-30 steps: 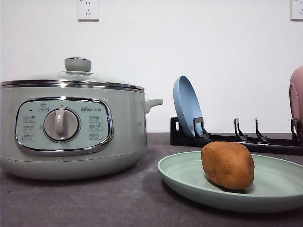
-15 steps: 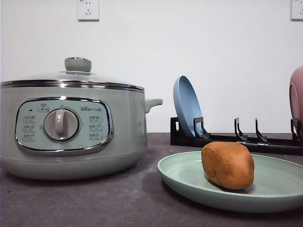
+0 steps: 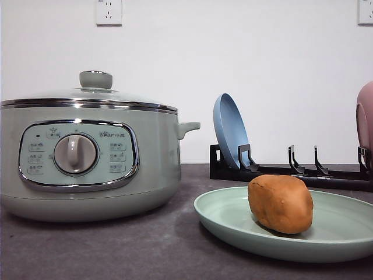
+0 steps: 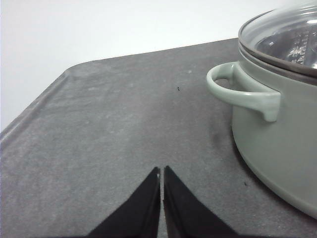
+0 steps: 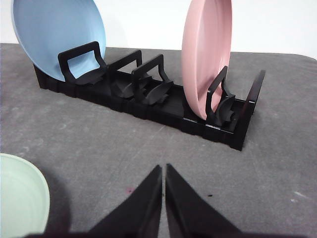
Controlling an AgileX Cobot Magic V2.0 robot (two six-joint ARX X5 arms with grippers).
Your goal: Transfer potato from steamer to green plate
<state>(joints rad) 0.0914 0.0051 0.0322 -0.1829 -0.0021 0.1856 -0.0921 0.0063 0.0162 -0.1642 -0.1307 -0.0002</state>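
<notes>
The orange-brown potato point(image 3: 281, 203) lies on the pale green plate point(image 3: 233, 224) at the front right of the table. The sage-green steamer point(image 3: 87, 157) stands on the left with its glass lid on. In the left wrist view its side handle point(image 4: 242, 89) and lid edge are near, and my left gripper point(image 4: 162, 171) is shut with nothing in it, low over the bare grey table beside the pot. In the right wrist view my right gripper point(image 5: 164, 168) is also shut and empty, over the table between the green plate's rim point(image 5: 20, 198) and the rack.
A black dish rack point(image 3: 291, 172) stands behind the green plate, holding a blue plate point(image 3: 230, 131) and a pink plate point(image 3: 365, 122) upright. The same rack point(image 5: 148, 99) and plates are in the right wrist view. The table's rounded edge point(image 4: 34, 99) lies beyond the left gripper.
</notes>
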